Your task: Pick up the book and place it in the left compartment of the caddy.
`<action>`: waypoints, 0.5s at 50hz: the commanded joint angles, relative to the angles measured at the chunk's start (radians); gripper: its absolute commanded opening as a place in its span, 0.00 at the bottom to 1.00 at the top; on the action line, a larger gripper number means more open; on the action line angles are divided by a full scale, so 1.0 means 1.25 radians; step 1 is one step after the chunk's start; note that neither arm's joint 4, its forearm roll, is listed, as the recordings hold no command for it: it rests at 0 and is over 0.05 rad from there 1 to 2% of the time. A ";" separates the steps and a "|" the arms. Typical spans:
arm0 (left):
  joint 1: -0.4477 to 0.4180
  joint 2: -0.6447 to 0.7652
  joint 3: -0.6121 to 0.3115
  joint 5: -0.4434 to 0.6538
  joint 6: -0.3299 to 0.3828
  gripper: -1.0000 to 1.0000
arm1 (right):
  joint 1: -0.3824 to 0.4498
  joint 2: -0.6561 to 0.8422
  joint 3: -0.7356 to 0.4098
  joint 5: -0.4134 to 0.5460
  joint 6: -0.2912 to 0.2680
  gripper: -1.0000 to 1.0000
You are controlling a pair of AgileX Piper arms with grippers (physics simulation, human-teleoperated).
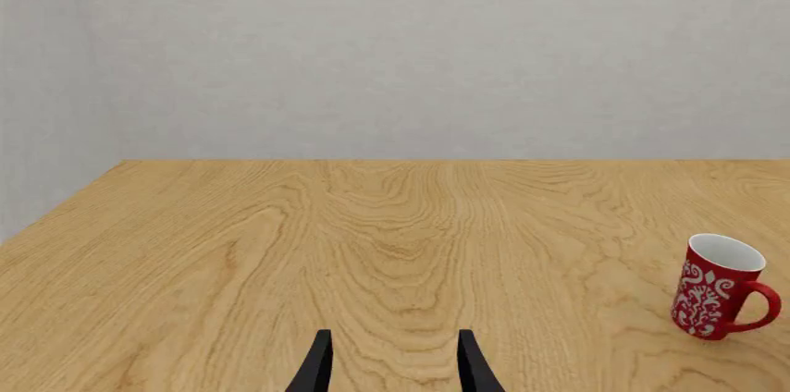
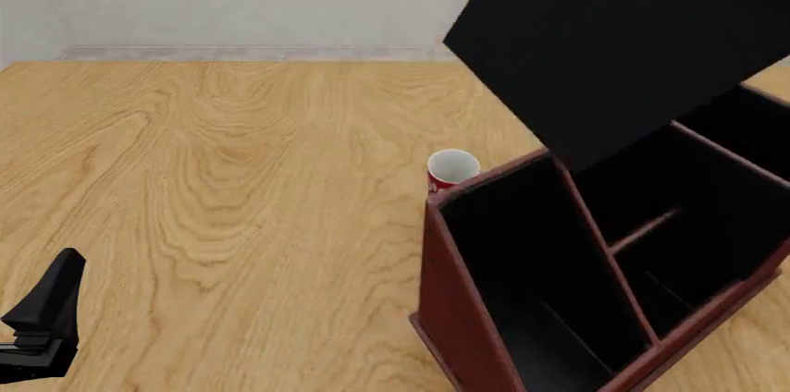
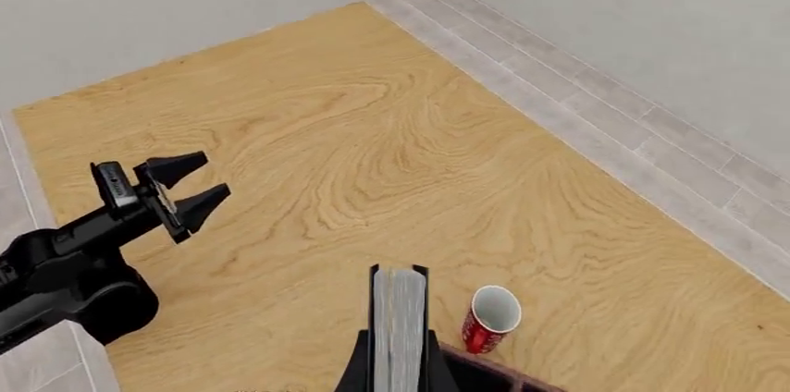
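The book (image 3: pixel 399 323) stands on edge between my right gripper's (image 3: pixel 398 366) fingers, its white page edge facing the right wrist camera; the gripper is shut on it. In the front view the book (image 2: pixel 617 41) is a big black slab held high, above the caddy (image 2: pixel 450 304), and it hides the right gripper. The caddy is a reddish-brown box with a black interior. Its left compartment (image 2: pixel 524 263), long and narrow, lies open below the book. My left gripper (image 1: pixel 397 369) is open with nothing in it, low over the table at the near left (image 2: pixel 43 318).
A red-and-white cup (image 2: pixel 453 170) stands upright just beyond the caddy's far left corner, also visible as the cup (image 1: pixel 720 286) and the cup (image 3: pixel 491 318). The wooden table (image 2: pixel 222 179) stretches left of the caddy to a grey wall at the back.
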 commanded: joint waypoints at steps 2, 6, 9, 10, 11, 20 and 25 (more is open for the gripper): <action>0.000 0.000 0.000 0.000 0.000 1.00 | -0.072 -0.048 0.020 0.022 -0.002 0.00; 0.000 0.000 0.000 0.000 0.000 1.00 | -0.092 -0.065 0.029 0.035 -0.006 0.00; 0.000 0.000 0.000 0.000 0.000 1.00 | -0.102 -0.072 0.030 0.044 -0.009 0.00; 0.000 0.000 0.000 0.000 0.000 1.00 | -0.107 -0.076 0.029 0.049 -0.009 0.00; 0.000 0.000 0.000 0.000 0.000 1.00 | -0.108 -0.079 0.028 0.053 -0.009 0.00; 0.000 0.000 0.000 0.000 0.000 1.00 | -0.133 -0.104 0.039 0.075 -0.006 0.00; 0.000 0.000 0.000 0.000 0.000 1.00 | -0.145 -0.119 0.057 0.082 -0.004 0.00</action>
